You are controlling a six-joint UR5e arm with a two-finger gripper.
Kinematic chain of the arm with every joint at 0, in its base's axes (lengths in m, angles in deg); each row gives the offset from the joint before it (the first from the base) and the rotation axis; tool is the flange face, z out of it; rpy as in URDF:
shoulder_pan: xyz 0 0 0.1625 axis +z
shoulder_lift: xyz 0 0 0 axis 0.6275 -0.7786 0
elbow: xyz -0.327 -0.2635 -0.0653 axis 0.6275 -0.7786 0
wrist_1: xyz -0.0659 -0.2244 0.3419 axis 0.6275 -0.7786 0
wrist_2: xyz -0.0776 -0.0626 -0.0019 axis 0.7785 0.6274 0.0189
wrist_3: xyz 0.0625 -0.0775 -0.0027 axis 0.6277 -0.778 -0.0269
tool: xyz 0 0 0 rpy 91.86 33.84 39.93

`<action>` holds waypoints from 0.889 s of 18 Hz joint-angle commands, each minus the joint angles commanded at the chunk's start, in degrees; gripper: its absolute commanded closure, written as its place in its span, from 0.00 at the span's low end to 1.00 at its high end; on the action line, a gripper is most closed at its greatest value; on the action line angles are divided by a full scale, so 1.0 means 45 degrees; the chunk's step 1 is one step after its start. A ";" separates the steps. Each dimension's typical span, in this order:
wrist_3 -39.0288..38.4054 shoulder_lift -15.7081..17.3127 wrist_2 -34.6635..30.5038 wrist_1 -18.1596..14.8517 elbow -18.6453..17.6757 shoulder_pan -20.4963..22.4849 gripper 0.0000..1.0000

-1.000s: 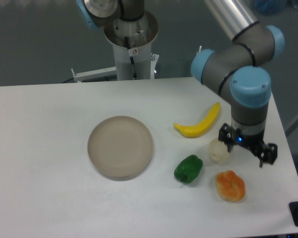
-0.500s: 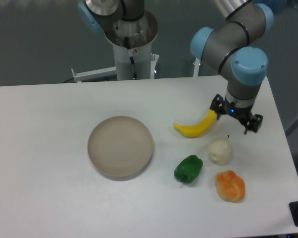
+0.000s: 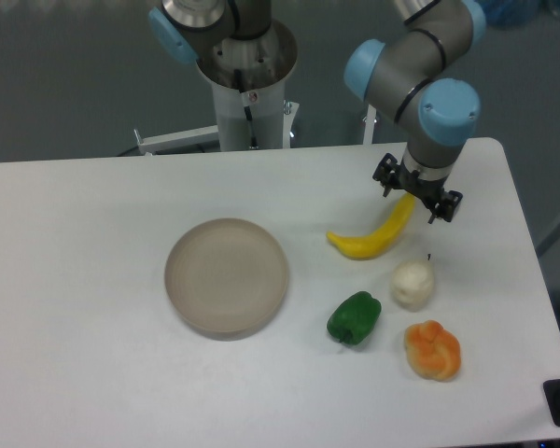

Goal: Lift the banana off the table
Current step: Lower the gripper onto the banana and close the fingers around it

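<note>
- The desk (image 3: 93, 280) is seen as a wide white top, carrying everything in play; nothing on it has shifted in the last second.
- The arm (image 3: 420, 65) has been swung back from the near right, where it hung beside the whitish item a second ago, up to the far right of the desk.
- The plate (image 3: 226, 276) sits left of centre, well apart from the action and untouched.
- The banana (image 3: 373, 235) lies flat on the desk, right of the plate, its upper tip pointing toward the gripper; it has not been lifted.
- The gripper (image 3: 418, 194) is now poised right over that upper tip, where half a second ago it was just off to the right of it.
- The fingers (image 3: 388, 174) are spread, with nothing held between them; the tip is not yet touched.
- The pepper (image 3: 355, 317), the whitish item (image 3: 413, 285) and the orange item (image 3: 433, 349) are clustered below the banana, near it but apart.
- The move is judged an approach being completed: a descent and a closing on the banana would be called for next, near the tip rather than the middle, so a slip is a risk.
</note>
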State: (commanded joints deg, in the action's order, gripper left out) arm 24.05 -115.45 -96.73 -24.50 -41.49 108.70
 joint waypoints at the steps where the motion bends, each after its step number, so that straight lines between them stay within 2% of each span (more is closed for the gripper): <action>1: 0.0057 -0.0019 0.0020 0.0235 -0.0060 0.0019 0.00; 9: 0.0077 -0.0078 0.0020 0.0491 -0.0295 0.0078 0.00; 16: 0.0097 -0.0643 0.0040 0.0999 -0.0159 0.0117 0.00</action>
State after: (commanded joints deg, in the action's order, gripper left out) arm 24.48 -118.34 -96.55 -20.01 -42.21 109.23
